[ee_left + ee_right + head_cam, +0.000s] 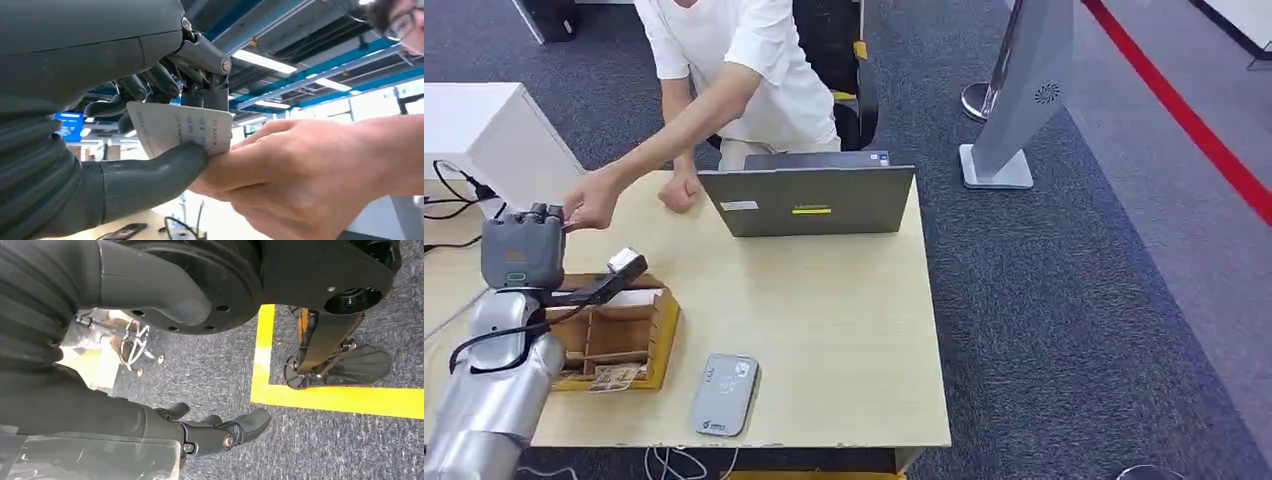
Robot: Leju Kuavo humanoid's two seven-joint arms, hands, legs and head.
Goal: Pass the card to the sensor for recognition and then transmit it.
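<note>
While our left hand [165,100] pinches the card [180,131] between thumb and fingers above the table's [824,320] far-left corner, a person's hand [280,175] grasps its other edge; our right hand [220,432] hangs loosely spread, holding nothing
</note>
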